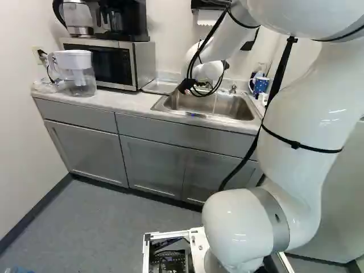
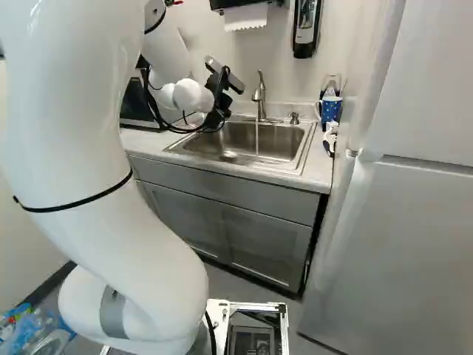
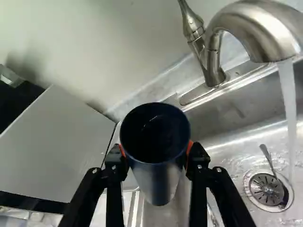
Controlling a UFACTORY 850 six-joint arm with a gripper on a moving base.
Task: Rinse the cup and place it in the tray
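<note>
At my nine o'clock stands the microwave (image 3: 57, 146), with the tray (image 1: 154, 90) just beside it. My jaws grip the dark cup (image 3: 156, 178) from both sides. The faucet (image 3: 255, 29) arches at one o'clock, water (image 3: 288, 101) streams at two, apart from the cup, and the drain strainer (image 3: 266, 189) sits at four.

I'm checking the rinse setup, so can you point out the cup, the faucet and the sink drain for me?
Cup (image 3: 155, 153): wrist view, on its inner wall.
Faucet (image 3: 255, 23): wrist view, on its curved spout.
Sink drain (image 3: 265, 190): wrist view, on its slotted strainer.
</note>
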